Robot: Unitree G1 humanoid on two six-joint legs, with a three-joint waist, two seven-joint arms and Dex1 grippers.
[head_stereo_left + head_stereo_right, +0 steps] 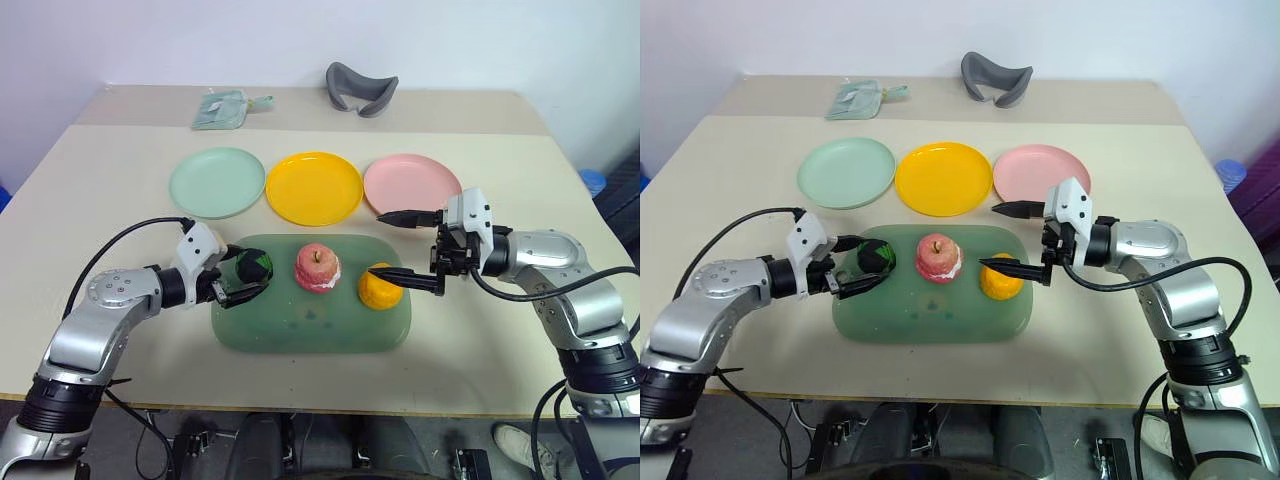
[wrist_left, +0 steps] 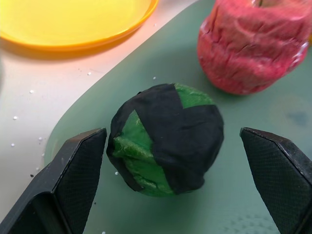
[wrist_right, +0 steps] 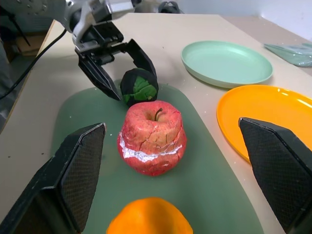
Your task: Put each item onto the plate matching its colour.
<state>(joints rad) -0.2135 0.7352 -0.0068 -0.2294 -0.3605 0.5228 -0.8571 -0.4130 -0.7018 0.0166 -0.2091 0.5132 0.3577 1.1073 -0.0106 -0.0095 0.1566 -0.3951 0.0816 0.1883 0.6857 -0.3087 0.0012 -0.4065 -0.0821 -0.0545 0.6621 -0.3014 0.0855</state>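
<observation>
The beige table [image 1: 90,200] carries three plates [image 1: 217,182], a green tray [image 1: 300,325], a pouch [image 1: 222,108] and a grey headrest [image 1: 360,88]

Items [image 1: 318,266] on tray [image 1: 300,330], before plates [image 1: 313,187].

On the counter [image 1: 120,330] a dark green tray [image 1: 300,325] carries three toy foods in a row: a green-black ball [image 1: 254,266] at nine o'clock, a pink-red apple [image 1: 318,267] in the middle, a yellow-orange citrus [image 1: 379,291] at three. Beyond the tray, at twelve o'clock, lie a mint plate [image 1: 217,182], a yellow plate [image 1: 313,187] and a pink plate [image 1: 411,184]. The left hand [image 1: 241,274] straddles the ball, fingers spread. The right hand [image 1: 397,245] stands wide open, its near finger over the citrus.
</observation>
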